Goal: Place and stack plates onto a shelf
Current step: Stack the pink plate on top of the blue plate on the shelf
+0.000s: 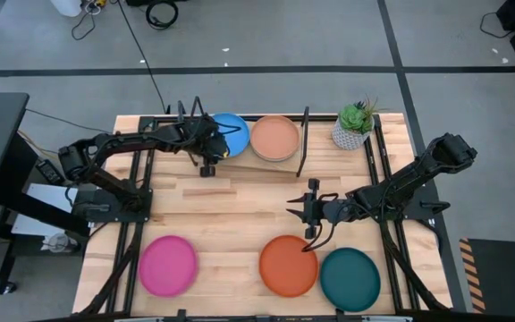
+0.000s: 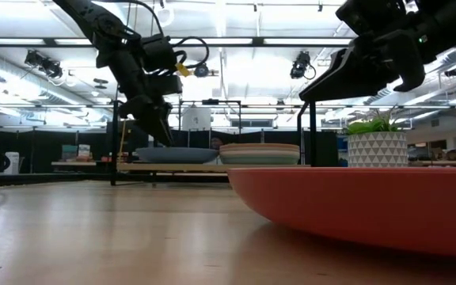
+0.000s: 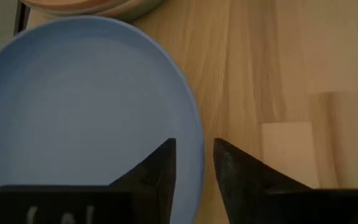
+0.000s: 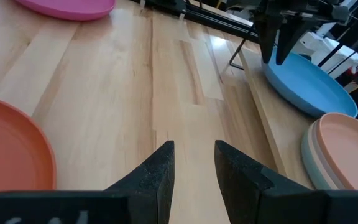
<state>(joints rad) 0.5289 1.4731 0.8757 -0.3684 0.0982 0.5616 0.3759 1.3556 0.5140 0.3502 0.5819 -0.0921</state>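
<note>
On the shelf [image 1: 280, 164] at the back edge of the counter [image 1: 231, 215], the blue plate [image 1: 231, 131] lies at the left end, just beside a stack [image 1: 275, 138] whose top plate is tan; two piles side by side fill the shelf's width. The left gripper [image 1: 211, 154] sits at the blue plate's front rim, one finger over the plate and one outside it, jaws parted around the rim with a gap showing, so the plate looks to rest on the board by itself rather than being pinched. That reads as a release just after setting down.

Near the front edge wait the magenta plate [image 1: 168, 265] toward the left corner, then the orange plate [image 1: 289, 266] and the dark teal plate [image 1: 350, 279] touching or nearly so toward the right. The right gripper [image 1: 310, 211] hovers just behind the orange plate, fingers apart and empty, probably lined up to take it next. A potted plant [image 1: 354, 125] stands at the back right corner, clear of the shelf.
</note>
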